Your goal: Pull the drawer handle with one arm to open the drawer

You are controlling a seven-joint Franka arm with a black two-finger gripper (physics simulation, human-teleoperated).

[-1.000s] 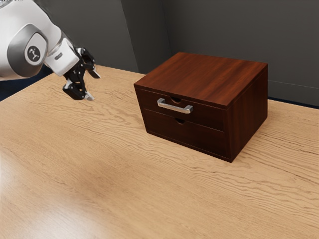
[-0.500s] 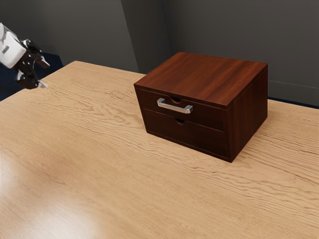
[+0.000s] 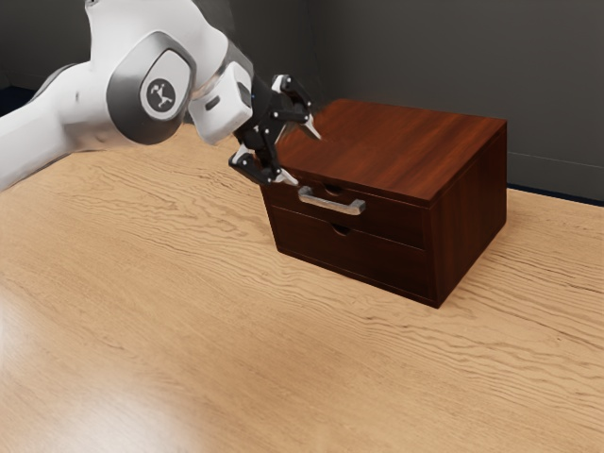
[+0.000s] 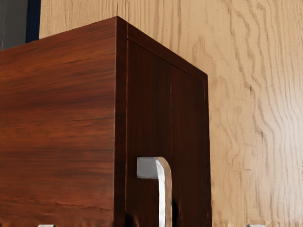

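The wooden table [image 3: 142, 311] is the broadest thing we see, and the dark red-brown cabinet [image 3: 396, 151] stands on it, so we place everything else by that cabinet. The white arm [image 3: 113, 94] comes in from the exterior view's left of the cabinet and reaches to its front upper corner on that side.

The cabinet's front has two drawers, one over the other. The upper drawer [image 3: 396, 215] is the one that bears the handle, and its front lies flush with the cabinet's face, so we read it as shut. The lower drawer [image 3: 368, 253] lies flush beneath it.

The black gripper [image 3: 300, 156] hangs at the cabinet's front upper corner. Its fingers are spread wide and grasp nothing. One fingertip is over the cabinet's top edge, and the other is in front of the cabinet's face, just beside the near end of the handle. We cannot tell whether that lower tip touches it.

The silver bar handle [image 3: 330, 201] lies level across the upper drawer's front, just under the cabinet's top edge. From the wrist, we see the handle [image 4: 163, 189] close up against the cabinet's dark front [image 4: 156, 118], with the table [image 4: 255, 94] beyond.
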